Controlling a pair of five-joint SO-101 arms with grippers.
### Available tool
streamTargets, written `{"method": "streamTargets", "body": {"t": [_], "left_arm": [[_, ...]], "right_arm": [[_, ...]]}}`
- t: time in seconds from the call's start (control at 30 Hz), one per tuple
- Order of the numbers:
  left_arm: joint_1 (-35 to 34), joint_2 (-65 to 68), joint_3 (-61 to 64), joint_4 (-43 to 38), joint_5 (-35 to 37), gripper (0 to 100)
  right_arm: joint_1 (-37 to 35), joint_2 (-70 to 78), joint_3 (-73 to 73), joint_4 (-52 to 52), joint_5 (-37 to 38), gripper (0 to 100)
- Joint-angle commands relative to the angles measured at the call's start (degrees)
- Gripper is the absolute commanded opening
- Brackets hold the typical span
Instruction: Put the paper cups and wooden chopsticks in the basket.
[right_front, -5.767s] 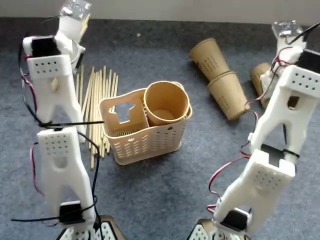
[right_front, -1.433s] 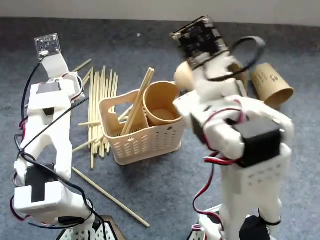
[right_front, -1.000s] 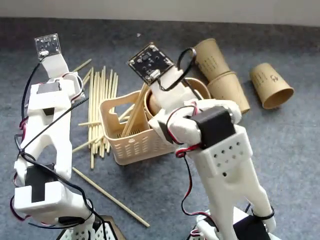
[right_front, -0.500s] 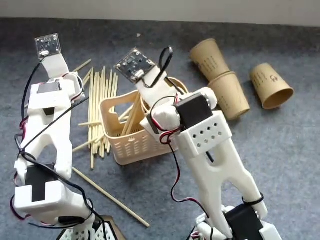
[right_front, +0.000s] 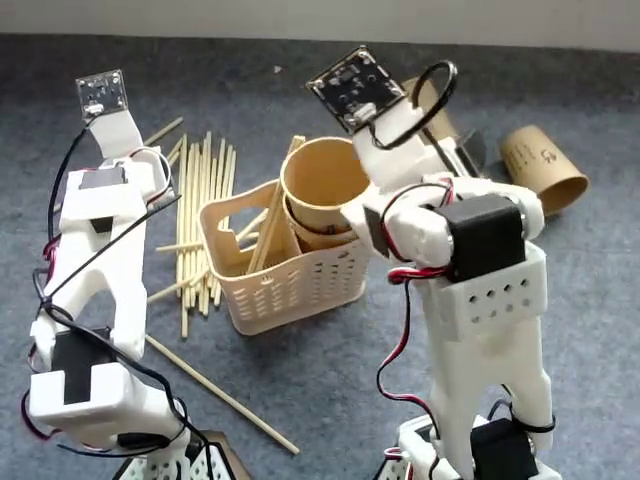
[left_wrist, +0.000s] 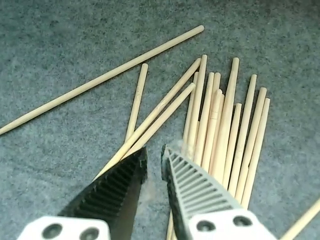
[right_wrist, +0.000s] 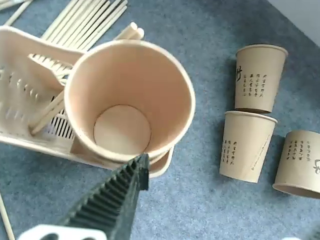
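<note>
The cream basket (right_front: 290, 285) holds a paper cup (right_front: 325, 180) nested high in another cup, with chopsticks (right_front: 272, 215) leaning in its other compartment. My right gripper (right_wrist: 230, 197) stands wide open beside that cup (right_wrist: 127, 100); its dark finger tip (right_wrist: 143, 162) is at the cup's rim. Three more cups (right_wrist: 260, 75) (right_wrist: 247, 145) (right_wrist: 300, 162) lie on the carpet beyond; one cup (right_front: 540, 170) lies at the far right. My left gripper (left_wrist: 154, 155) hovers over the loose chopsticks (left_wrist: 220, 125), open by a narrow gap with nothing in it. The pile (right_front: 200, 220) lies left of the basket.
A single chopstick (right_front: 220, 395) lies slanted on the grey carpet in front of the basket. Another long one (left_wrist: 100, 80) lies apart from the pile. The right arm (right_front: 470, 270) towers beside the basket's right side.
The right arm has drawn back up and to the right from over the basket, leaving the cup nested there. The left arm has lowered a little.
</note>
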Motion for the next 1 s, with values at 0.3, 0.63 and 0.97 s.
{"method": "streamTargets", "body": {"t": [0.3,0.63,0.97], "left_arm": [[-0.2,-0.4,-0.2,-0.8,0.6,9],[0.1,-0.3,-0.1,-0.8,0.5,9],[0.1,-0.3,0.0,-0.8,0.4,9]], "right_arm": [[24.7,0.7,-0.9,-2.2,-2.5,50.5],[35.6,25.2,14.7,-39.0,-2.6,36.5],[42.3,40.8,0.2,-39.1,-3.0,25.4]]}}
